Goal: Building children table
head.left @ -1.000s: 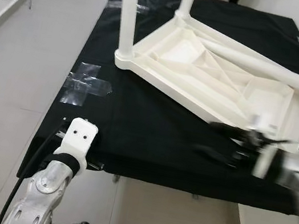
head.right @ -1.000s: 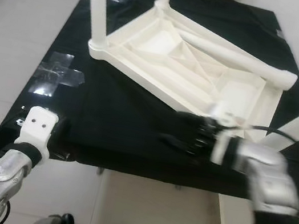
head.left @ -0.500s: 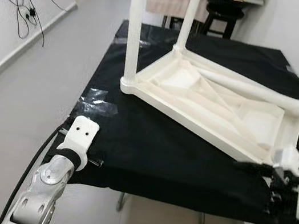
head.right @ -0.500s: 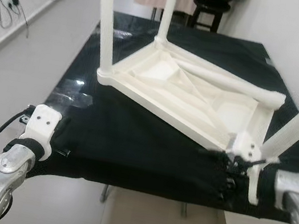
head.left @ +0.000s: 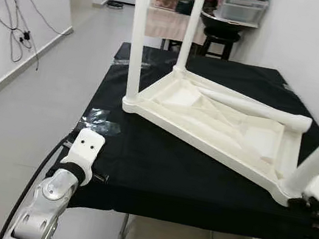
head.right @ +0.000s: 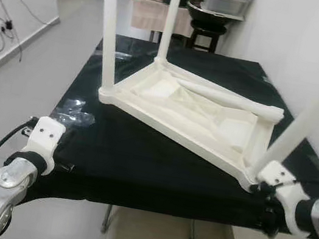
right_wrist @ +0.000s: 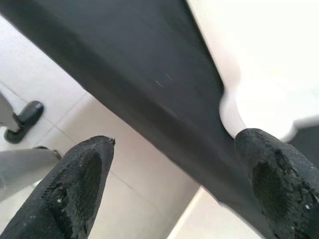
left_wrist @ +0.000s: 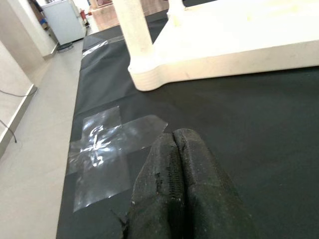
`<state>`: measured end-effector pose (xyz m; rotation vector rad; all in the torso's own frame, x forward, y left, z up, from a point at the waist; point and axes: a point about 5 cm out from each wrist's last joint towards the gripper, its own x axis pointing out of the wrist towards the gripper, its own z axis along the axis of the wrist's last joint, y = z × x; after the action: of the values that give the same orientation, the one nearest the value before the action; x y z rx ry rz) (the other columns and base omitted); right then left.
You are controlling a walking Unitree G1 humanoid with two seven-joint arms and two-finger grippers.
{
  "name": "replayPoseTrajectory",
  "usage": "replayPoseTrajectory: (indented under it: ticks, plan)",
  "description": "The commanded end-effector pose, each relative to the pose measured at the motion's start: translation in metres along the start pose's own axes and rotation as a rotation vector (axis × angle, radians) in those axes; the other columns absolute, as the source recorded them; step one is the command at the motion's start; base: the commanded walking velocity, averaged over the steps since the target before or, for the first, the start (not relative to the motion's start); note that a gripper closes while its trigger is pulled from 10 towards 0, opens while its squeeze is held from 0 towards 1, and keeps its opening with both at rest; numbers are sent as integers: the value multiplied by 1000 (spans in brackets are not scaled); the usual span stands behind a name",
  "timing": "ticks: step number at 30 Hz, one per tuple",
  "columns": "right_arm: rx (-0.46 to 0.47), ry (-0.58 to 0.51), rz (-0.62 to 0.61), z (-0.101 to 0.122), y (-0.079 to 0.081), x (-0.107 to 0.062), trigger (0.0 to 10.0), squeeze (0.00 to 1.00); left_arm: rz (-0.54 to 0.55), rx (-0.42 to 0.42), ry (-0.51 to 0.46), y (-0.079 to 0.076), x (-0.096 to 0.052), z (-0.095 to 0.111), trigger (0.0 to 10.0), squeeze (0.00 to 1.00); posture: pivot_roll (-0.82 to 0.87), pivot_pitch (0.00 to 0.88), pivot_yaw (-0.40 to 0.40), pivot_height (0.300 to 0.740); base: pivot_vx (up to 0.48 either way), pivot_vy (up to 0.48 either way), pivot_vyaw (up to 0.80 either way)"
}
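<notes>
The left gripper (left_wrist: 174,164) has its jaws pressed together, holding nothing, above the near left part of the black-covered tabletop (head.left: 157,168), just beside a cross of clear tape (left_wrist: 107,144). The right gripper (right_wrist: 174,184) has its jaws wide apart at the near right edge of the tabletop, close to one corner of the white children table (head.left: 221,121). This children table lies upside down on the tabletop, three legs (head.left: 136,35) standing up and a fourth leg (head.left: 254,107) lying loose in its frame.

Upright table legs (head.left: 137,35) cropped at top
</notes>
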<state>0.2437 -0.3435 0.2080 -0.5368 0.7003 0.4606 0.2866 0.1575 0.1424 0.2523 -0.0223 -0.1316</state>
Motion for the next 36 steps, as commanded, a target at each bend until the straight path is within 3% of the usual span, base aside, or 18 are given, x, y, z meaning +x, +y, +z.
replayPoseTrajectory:
  ticks: [1, 2, 4, 7, 9, 11, 12, 14, 15, 16, 17, 20, 25, 32, 33, 36]
  plan:
    - [42, 22, -80, -3, -9, 0, 10000, 0, -5, -3, 6, 1, 1, -3, 10000, 0, -61, 49, -23, 740, 0, 0, 0]
    - [84, 3, -162, -1, -20, 0, 10000, 0, -5, -1, 4, 1, 1, -3, 10000, 0, -61, 51, -20, 740, 0, 0, 0]
    - [84, 3, -162, -1, -20, 0, 10000, 0, -5, -1, 4, 1, 1, -3, 10000, 0, -61, 51, -20, 740, 0, 0, 0]
    - [165, -55, -330, 6, -39, 1, 10000, 0, -34, -6, -16, 0, 1, 0, 10000, 0, -60, 56, -22, 740, 0, 0, 0]
    - [165, -55, -330, 6, -39, 1, 10000, 0, -34, -6, -16, 0, 1, 0, 10000, 0, -60, 56, -22, 740, 0, 0, 0]
    - [195, -96, -388, 11, -46, 3, 10000, 0, -76, -23, -37, -3, 1, 2, 10000, 0, -60, 56, -22, 740, 0, 0, 0]
    - [192, -177, -393, 23, -48, 7, 10000, 0, -209, -62, -75, -13, -3, 7, 10000, 0, -55, 61, -26, 740, 0, 0, 0]
    - [152, -327, -327, 47, -42, 15, 10000, 0, -472, -128, -134, -31, -15, 17, 10000, 0, -55, 63, -26, 740, 0, 0, 0]
    - [152, -327, -327, 47, -42, 15, 10000, 0, -472, -128, -134, -31, -15, 17, 10000, 0, -55, 63, -26, 740, 0, 0, 0]
    - [128, -403, -237, 59, -34, 25, 10000, 0, -669, -162, -151, -41, -29, 21, 10000, 0, -52, 67, -26, 740, 0, 0, 0]
    - [128, -403, -237, 59, -34, 25, 10000, 0, -669, -162, -151, -41, -29, 21, 10000, 0, -52, 67, -26, 740, 0, 0, 0]
    - [94, -454, -153, 69, -24, 38, 10000, 0, -804, -164, -152, -42, -41, 21, 10000, 0, -42, 74, -29, 740, 0, 0, 0]
    - [84, -508, -107, 80, -21, 49, 10000, 0, -870, -173, -165, -38, -47, 25, 10000, 0, -36, 83, -32, 740, 0, 0, 0]
    - [110, -542, -93, 93, -22, 65, 10000, 0, -864, -160, -177, -35, -46, 27, 10000, 0, -31, 86, -34, 740, 0, 0, 0]
    - [74, -575, -11, 103, -10, 69, 10000, 0, -851, -157, -180, -36, -44, 27, 10000, 0, -30, 89, -36, 740, 0, 0, 0]
    - [-103, -670, 349, 135, 52, 76, 10000, 0, -806, -162, -193, -40, -41, 28, 10000, 0, -31, 93, -37, 740, 0, 0, 0]
